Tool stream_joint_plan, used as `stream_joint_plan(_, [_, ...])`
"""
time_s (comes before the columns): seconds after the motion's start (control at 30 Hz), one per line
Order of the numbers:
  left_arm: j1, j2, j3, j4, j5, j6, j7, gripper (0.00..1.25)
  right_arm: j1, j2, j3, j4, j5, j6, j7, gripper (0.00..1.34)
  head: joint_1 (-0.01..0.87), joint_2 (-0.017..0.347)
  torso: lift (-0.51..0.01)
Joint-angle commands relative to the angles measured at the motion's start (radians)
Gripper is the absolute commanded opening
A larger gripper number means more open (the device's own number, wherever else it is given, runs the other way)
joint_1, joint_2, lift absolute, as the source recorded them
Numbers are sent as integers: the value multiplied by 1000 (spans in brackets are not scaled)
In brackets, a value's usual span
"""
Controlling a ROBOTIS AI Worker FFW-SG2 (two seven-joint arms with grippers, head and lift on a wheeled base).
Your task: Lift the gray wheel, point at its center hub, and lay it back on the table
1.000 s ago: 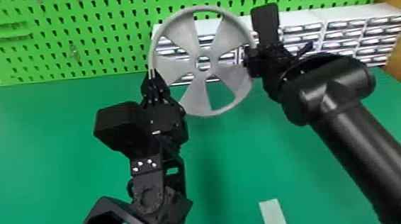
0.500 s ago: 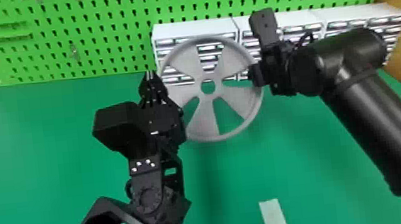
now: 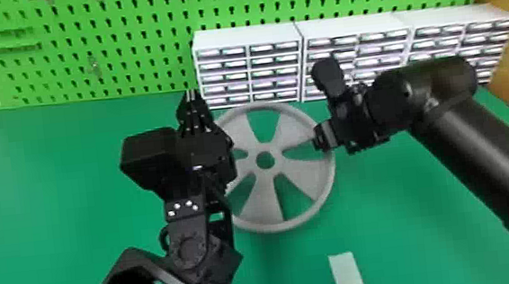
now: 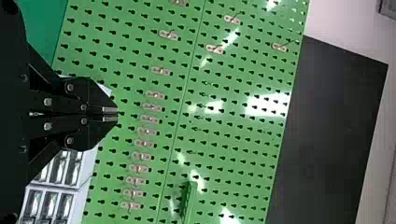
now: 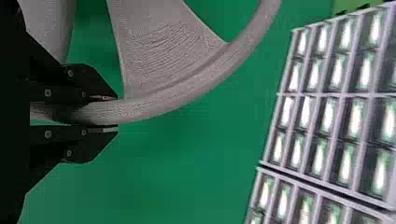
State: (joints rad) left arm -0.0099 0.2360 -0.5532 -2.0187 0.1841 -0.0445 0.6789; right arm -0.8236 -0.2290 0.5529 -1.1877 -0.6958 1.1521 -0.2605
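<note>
1. gray wheel (image 3: 262,201) sits mid-frame in the head view, the right gripper (image 3: 319,139) at its right edge, the left gripper (image 3: 190,95) pointing up at upper centre-left.
2. left wrist view: at left, the left gripper is clenched before a green pegboard (image 4: 233,164).
3. right wrist view: at left, the right gripper grasps the wheel's rim (image 5: 154,106).

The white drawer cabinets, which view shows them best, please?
The head view, with all three white drawer cabinets side by side, partly behind the right arm. The right wrist view shows parts of two, larger; the left wrist view, parts of two.
</note>
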Motion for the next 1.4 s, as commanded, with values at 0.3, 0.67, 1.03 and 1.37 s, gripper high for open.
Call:
stream_joint_plan(0.3, [-8, 0, -7, 0, 6, 3, 1, 71, -19, -18, 98, 62, -36, 41, 35, 104, 692, 48, -96])
stream_joint_plan(0.67, [-13, 0, -8, 0, 5, 3, 1, 72, -28, -16, 144, 128, -44, 57, 76, 107, 692, 48, -96])
stream_joint_plan(1.03, [-15, 0, -8, 0, 5, 3, 1, 72, -9, -16, 165, 160, -44, 44, 92, 107, 692, 48, -96])
stream_joint_plan(1.37, [-15, 0, -10, 0, 5, 3, 2, 74, 0, -16, 176, 172, -44, 23, 93, 118, 692, 48, -96])
